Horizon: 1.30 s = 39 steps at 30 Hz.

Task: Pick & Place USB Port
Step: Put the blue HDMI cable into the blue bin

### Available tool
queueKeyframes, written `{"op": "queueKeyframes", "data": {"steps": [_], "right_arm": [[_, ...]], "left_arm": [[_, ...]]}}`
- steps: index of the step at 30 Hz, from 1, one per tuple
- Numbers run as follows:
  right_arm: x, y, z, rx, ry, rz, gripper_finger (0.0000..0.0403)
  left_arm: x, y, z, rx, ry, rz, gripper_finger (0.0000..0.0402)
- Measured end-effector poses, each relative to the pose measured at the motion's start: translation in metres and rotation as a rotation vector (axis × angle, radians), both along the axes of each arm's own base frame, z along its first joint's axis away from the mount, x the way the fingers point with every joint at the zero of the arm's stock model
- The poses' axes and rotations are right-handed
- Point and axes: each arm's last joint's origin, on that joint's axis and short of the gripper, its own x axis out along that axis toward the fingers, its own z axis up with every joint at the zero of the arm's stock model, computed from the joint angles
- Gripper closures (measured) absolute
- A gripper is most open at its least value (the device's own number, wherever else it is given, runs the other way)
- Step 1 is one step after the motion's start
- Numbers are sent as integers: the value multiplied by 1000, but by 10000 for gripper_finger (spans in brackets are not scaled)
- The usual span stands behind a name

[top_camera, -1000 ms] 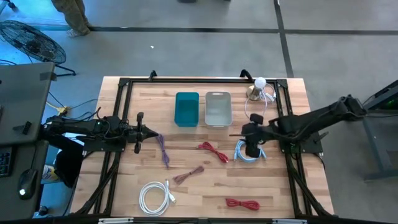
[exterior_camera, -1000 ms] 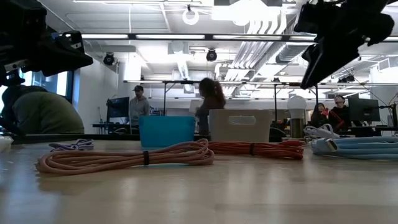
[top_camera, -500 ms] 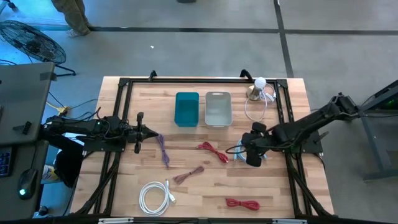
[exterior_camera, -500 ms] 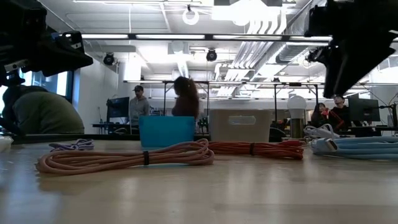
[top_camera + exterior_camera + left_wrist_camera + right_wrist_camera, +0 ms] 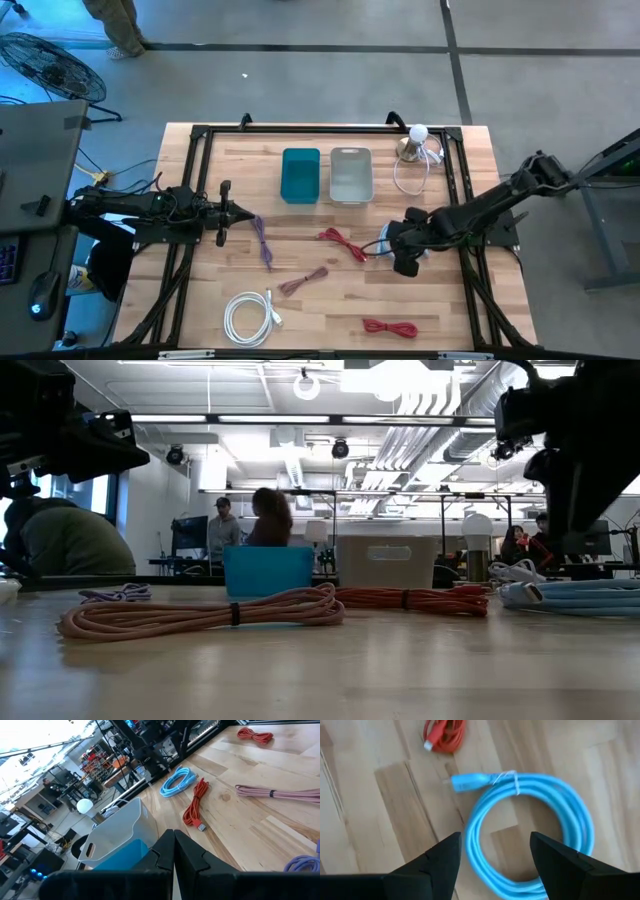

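**A:** Where was the blue cable (image 5: pixel 530 825)?

**B:** Coiled flat on the table (image 5: pixel 330 300), right of centre, a tie round the loop near its plug. The right gripper (image 5: pixel 492 857) hung right over it with its fingers (image 5: pixel 435 862) partly open, not holding anything. A red cable (image 5: pixel 342 242) lay just left of it.

**A:** And further out?

**B:** Teal bin (image 5: pixel 300 174) and white bin (image 5: pixel 350 174) stood side by side toward the far edge, with a lamp (image 5: pixel 415 140) in the far right corner. The left gripper (image 5: pixel 173 851) sat at the left side, fingers pressed together, next to a purple cable (image 5: pixel 263 240). Near edge had a pink cable (image 5: pixel 303 282), a white cable (image 5: pixel 250 316) and another red cable (image 5: pixel 390 327).
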Motion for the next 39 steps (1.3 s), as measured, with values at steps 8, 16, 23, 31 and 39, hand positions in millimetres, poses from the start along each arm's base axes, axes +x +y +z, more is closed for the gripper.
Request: {"op": "queueKeyframes", "data": {"steps": [8,16,23,31,39], "right_arm": [[13,11,-19,52,38,47,174],[18,14,-35,34,103,70,175],[25,14,-44,28,105,112,174],[33,8,-54,14,106,134,250],[39,3,-53,13,81,160,383]], "left_arm": [[0,0,0,0,0,0,401],[0,0,0,0,0,0,401],[0,0,0,-7,0,-1,401],[0,-1,-1,-13,7,-37,401],[0,-2,-1,-34,12,-49,401]]}}
